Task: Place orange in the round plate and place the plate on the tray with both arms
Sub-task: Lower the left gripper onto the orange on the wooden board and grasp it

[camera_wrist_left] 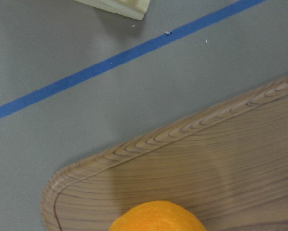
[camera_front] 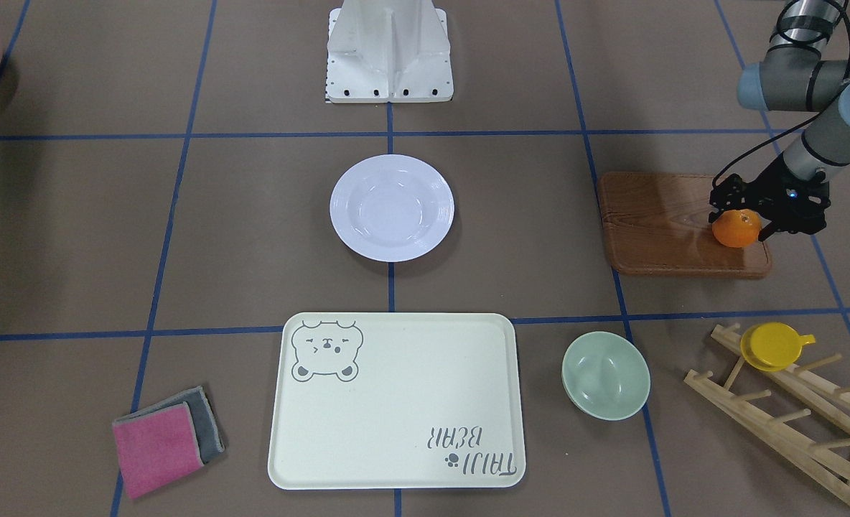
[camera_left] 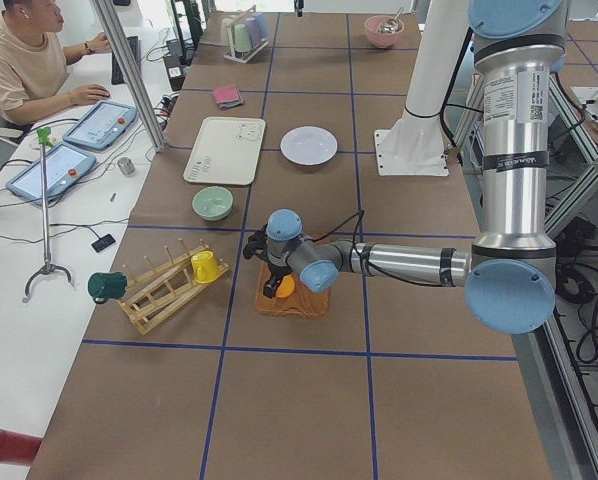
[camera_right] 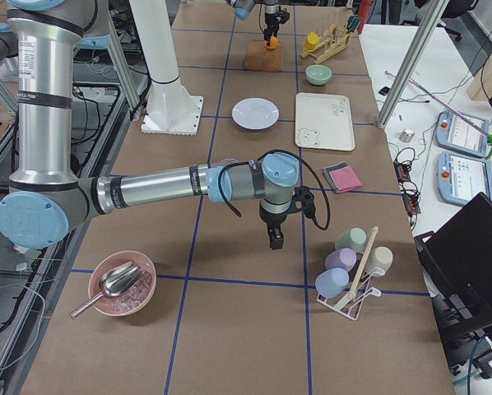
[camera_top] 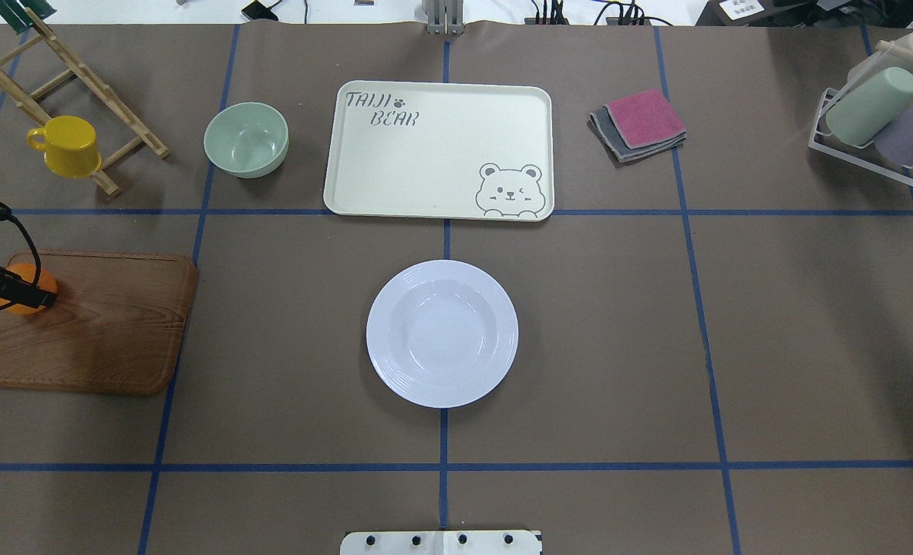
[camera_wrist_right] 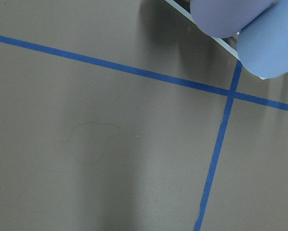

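Orange (camera_front: 737,228) was found at a corner of the wooden board (camera_front: 655,222), robot's left side, w/ the left gripper (camera_front: 742,224) set around it. Jaws were judged open, but lift-off couldn't be told. Right gripper (camera_right: 276,239) was hung over the table; jaw state couldn't be told. Round plate (camera_front: 392,207), centre, was seen empty, as was the tray (camera_front: 396,388) beyond. Nothing was judged finished: pick only, placing & two-arm carry left.

The left arm (camera_front: 823,133) reaches low, its left gripper (camera_front: 739,224) pointing down, fingers open around the orange (camera_front: 736,231). The right arm (camera_right: 147,188) extends level, right gripper (camera_right: 274,240) hanging downward.
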Tool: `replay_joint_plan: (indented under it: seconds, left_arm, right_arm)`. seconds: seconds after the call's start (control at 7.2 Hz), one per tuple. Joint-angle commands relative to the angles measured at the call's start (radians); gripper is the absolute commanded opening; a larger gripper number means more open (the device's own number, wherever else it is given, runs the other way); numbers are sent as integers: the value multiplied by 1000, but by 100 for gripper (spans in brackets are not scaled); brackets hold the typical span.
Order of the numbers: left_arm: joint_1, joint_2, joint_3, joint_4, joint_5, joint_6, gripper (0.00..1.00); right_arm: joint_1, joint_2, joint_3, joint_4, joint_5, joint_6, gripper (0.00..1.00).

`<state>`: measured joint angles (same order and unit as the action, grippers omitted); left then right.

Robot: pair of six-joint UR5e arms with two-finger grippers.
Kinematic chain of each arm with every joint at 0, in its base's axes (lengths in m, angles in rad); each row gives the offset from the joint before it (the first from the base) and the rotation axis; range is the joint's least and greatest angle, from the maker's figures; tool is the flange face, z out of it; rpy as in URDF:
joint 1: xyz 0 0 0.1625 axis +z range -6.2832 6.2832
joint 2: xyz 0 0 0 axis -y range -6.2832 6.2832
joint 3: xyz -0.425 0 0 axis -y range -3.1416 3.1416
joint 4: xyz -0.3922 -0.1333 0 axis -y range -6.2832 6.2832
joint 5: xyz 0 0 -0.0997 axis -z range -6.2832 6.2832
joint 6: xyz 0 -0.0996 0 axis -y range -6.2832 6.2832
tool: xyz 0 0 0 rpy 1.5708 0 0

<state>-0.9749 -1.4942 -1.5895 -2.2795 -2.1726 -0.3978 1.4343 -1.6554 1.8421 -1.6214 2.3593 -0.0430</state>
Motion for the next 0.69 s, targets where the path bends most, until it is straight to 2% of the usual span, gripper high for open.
replay_joint_plan:
  seconds: [0.0, 0.14, 0.42, 0.56]
  left_arm:
    - [12, 6, -3, -2, 0, 2, 77]
    - [10, 12, -24, -5, 2, -1, 1]
    - [4, -4, -110, 49, -7, -4, 0]
    - [2, -64, -168, 172, -4, -47, 0]
  right_arm:
    - [0, 0, -1, 0, 0, 0, 100]
    - [0, 0, 0, 0, 0, 0, 100]
    - [0, 0, 2, 0, 2, 2, 100]
    - [0, 0, 2, 0, 3, 2, 100]
